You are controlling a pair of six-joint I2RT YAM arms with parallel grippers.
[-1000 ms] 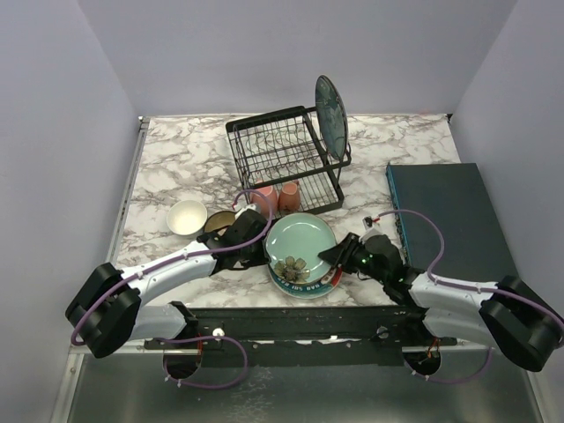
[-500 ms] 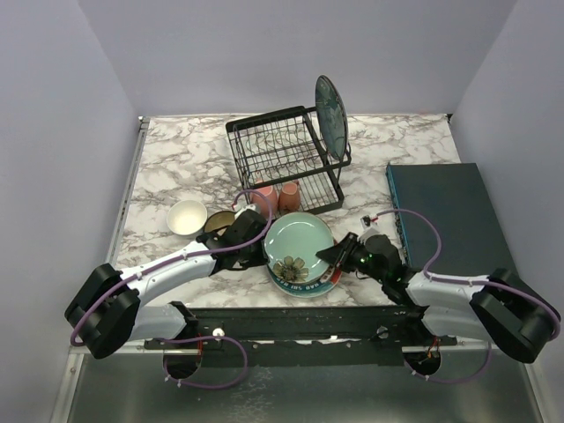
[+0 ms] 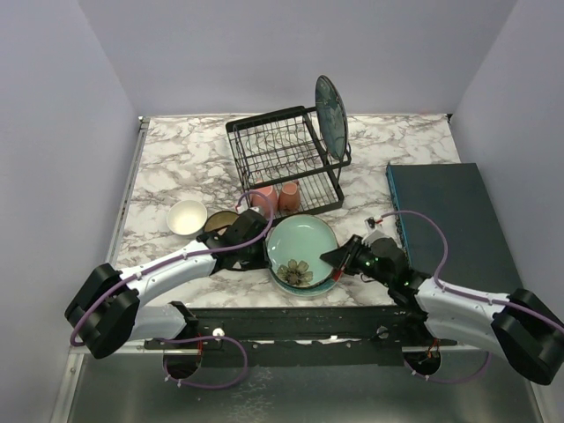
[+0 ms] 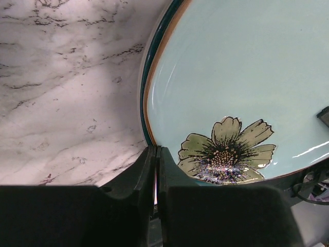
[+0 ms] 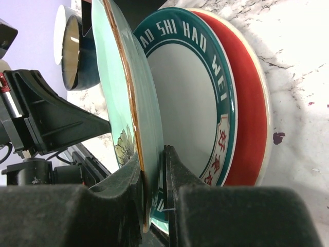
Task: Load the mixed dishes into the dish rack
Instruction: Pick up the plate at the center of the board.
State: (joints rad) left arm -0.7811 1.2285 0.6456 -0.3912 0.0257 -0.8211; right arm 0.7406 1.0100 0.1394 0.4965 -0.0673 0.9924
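A pale green flowered plate (image 3: 301, 242) tops a stack near the table's front. My right gripper (image 3: 335, 259) is shut on its right rim, one finger above and one below (image 5: 153, 164), and that side is tilted up off a white plate with a teal band (image 5: 187, 98) and a red plate (image 5: 250, 113). The left gripper (image 3: 261, 248) is shut with nothing between its tips (image 4: 156, 151), which rest at the stack's left edge. The black wire dish rack (image 3: 280, 157) stands behind, a dark teal-blue plate (image 3: 332, 110) upright in its right side.
Two pink mugs (image 3: 263, 198) (image 3: 289, 195) stand in the front part of the rack. A white bowl (image 3: 187, 217) and a dark bowl (image 3: 220, 222) sit left of the stack. A dark teal slab (image 3: 445, 220) lies at the right edge of the marble table (image 3: 176, 167).
My right gripper has closed on the flowered plate's rim and tipped that side up a little. The right forearm has swung outward. The left arm has stayed put.
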